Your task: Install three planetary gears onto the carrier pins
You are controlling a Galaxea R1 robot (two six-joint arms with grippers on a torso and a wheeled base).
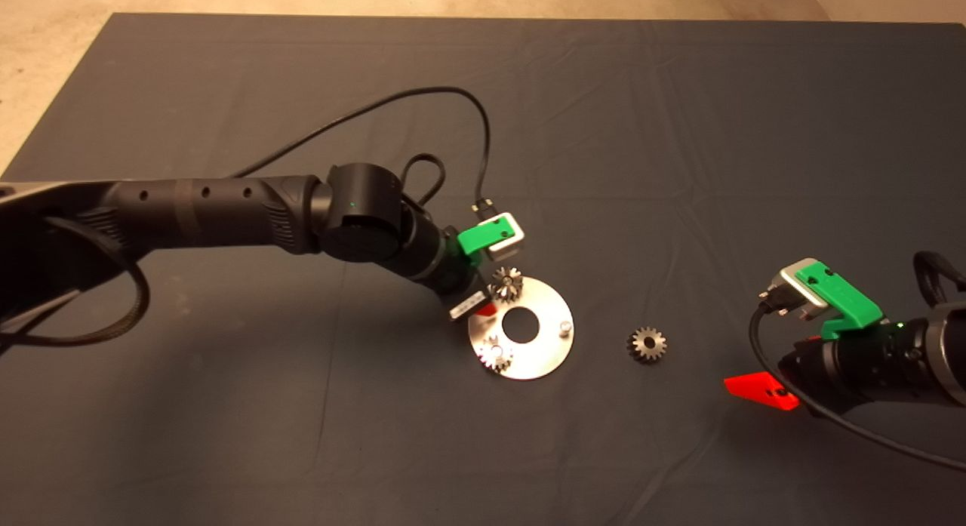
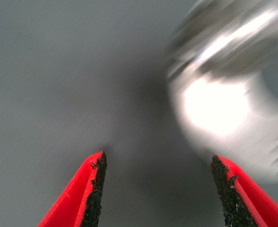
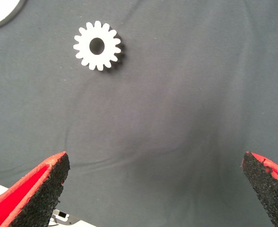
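On the round plate (image 1: 547, 352) two planetary gears sit: one (image 1: 506, 284) at 11 o'clock, one (image 1: 496, 355) at 8; a bare carrier pin (image 1: 563, 327) stands at 3. Third gear (image 1: 647, 344) lies on the mat (image 1: 679, 133), right of the plate. Left gripper (image 1: 483, 309) moves just above the plate's 10 o'clock edge, fingers (image 2: 94, 189) spread. Right gripper (image 3: 153, 189) waits further right, also spread.

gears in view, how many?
3. One on the round plate at its near-left pin, one at the plate's far edge by the left gripper, one loose on the mat.

A gear (image 3: 97, 45) lies flat on the dark mat (image 3: 177, 118), well ahead of the right gripper (image 3: 155, 189). The gripper's red fingers (image 3: 39, 189) stand wide apart, holding nothing. A sliver of the plate (image 3: 2, 12) shows at the corner beyond the gear.
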